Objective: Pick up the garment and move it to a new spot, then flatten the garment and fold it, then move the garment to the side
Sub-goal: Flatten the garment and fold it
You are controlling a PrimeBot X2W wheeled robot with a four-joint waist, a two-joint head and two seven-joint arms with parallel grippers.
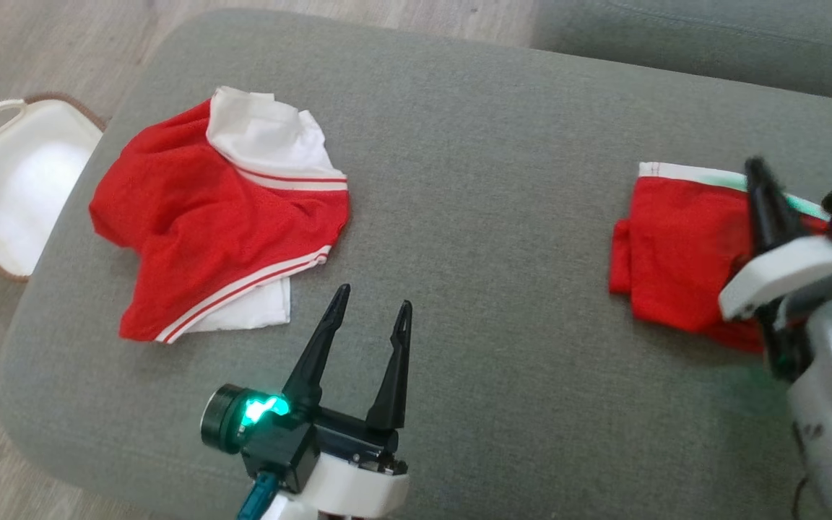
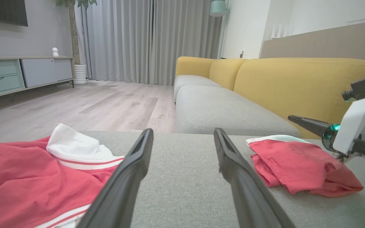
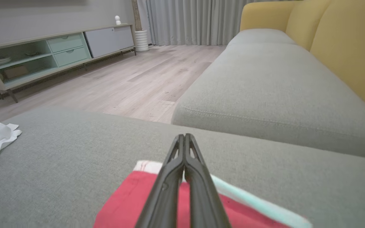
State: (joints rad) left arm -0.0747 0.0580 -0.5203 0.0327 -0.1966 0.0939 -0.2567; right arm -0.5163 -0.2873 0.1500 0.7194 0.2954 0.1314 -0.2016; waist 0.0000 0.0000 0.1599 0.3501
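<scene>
Watch the folded red shorts at 3 o'clock on the grey ottoman, under right fingers clenched shut, seemingly pinching no cloth. Note left fingers splayed, empty, at 6 o'clock. Could undo the fold by dragging one layer, or shove it off the edge.

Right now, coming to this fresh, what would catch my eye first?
Two bright red garments lie on the grey ottoman: a rumpled red-and-white garment at its left and a neatly folded red garment at its right. Next come the dark two-fingered claws: the left gripper is spread open on the near side between the garments, and the right gripper is pinched shut over the folded one.
</scene>
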